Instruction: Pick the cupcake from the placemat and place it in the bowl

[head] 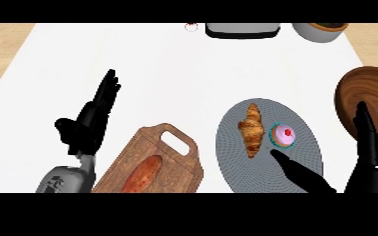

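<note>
A cupcake [283,134] with pink frosting and a teal wrapper sits on the round grey placemat [295,115], to the right of a croissant [252,129]. The brown wooden bowl [356,97] stands at the right edge, beside the placemat. My right hand [353,172] is open at the lower right. Its thumb points up-left just below the cupcake, and its fingers rise to the cupcake's right over the bowl's rim, touching nothing. My left hand [90,122] rests open at the left, fingers up.
A wooden cutting board [173,162] holding a sweet potato [142,175] lies at the lower centre. A grey toaster [244,29] and a grey pot [320,31] stand at the far edge. White counter lies between them and the hands.
</note>
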Robot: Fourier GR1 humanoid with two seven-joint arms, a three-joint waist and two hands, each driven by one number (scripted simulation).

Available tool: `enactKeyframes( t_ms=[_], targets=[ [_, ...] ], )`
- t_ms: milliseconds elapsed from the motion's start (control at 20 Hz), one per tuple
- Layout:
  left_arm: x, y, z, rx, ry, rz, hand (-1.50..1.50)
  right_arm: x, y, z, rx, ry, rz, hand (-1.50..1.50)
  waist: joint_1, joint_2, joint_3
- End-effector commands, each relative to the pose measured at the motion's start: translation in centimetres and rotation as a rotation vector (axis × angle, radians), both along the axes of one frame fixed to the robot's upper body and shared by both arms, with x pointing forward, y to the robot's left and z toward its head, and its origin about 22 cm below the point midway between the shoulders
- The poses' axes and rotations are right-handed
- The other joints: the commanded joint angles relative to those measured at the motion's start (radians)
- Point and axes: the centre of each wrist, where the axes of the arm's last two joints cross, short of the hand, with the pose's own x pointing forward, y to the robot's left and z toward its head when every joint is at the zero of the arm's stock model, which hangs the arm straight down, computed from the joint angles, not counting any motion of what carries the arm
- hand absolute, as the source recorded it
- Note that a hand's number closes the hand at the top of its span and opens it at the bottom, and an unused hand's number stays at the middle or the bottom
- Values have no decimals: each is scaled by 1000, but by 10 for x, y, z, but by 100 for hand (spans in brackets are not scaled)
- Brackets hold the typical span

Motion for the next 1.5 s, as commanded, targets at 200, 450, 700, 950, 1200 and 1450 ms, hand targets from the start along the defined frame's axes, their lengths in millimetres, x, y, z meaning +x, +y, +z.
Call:
enactKeyframes(
  t_ms=[200, 450, 700, 950, 1200, 1450],
  targets=[
    [2, -13, 9, 8, -11, -5, 0, 11, -1, 45, 51, 296, -28, -150, 12, 1, 2],
    [14, -8, 0, -8, -10, -3, 0, 27, 3, 15, 76, 480, -9, -150, 7, 4, 2],
    [24, -14, 8, 5, 5, -4, 0, 35, 8, 21, 82, 549, 34, -150, 6, 2, 3],
    [-21, -10, 2, -11, -14, 11, 0, 12, -6, 12, 120, 538, 56, -150, 8, 0, 3],
    [-3, 2, -17, -16, -2, -12, 0, 7, -15, 6, 175, 460, 86, -150, 4, 1, 3],
    [-4, 6, 1, -8, -11, -10, 0, 19, -5, -1, 209, 396, 110, -150, 8, 1, 3]
  ],
)
